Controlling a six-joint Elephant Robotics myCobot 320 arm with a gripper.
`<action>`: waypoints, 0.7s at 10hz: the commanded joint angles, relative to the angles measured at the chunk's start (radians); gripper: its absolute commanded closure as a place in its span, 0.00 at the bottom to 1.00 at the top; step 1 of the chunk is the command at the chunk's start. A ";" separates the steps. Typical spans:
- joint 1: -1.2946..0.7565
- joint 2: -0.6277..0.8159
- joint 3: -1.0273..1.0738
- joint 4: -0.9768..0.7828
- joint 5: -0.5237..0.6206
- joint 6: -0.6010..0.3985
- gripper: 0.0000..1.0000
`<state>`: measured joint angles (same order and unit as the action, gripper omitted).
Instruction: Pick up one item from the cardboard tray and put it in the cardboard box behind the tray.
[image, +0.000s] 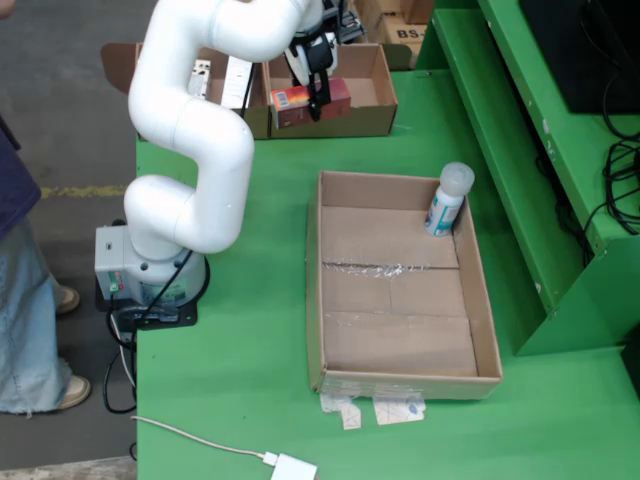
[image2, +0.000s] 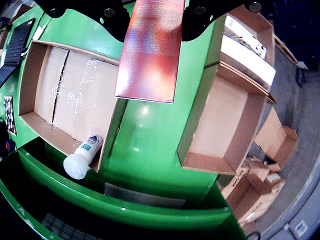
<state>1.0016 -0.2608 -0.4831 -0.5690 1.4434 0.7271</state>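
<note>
A red carton (image: 296, 104) hangs in my gripper (image: 318, 98), which is shut on it. In the fixed view it sits over the left part of the open cardboard box (image: 372, 92) behind the tray. The wrist view shows the red carton (image2: 152, 50) between the dark fingers (image2: 202, 17), above the green strip between the tray (image2: 30, 85) and the box (image2: 225, 120). A white bottle (image: 446, 204) with a blue label leans in the far right corner of the shallow cardboard tray (image: 400, 340), and is the only item in it. The same bottle (image2: 81, 156) shows in the wrist view.
A second cardboard box (image: 225, 85) with white packages stands left of the target box. Green shelving (image: 520, 180) rises along the table's right side. A white cable and adapter (image: 290, 466) lie at the front edge. A person (image: 25, 290) stands at the left.
</note>
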 joint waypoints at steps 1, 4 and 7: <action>0.062 0.012 -0.103 -0.010 -0.011 0.006 1.00; 0.084 -0.099 0.032 -0.051 -0.013 0.007 1.00; 0.111 -0.392 0.483 -0.187 -0.025 0.014 1.00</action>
<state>1.0859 -0.4126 -0.4725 -0.6672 1.4296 0.7332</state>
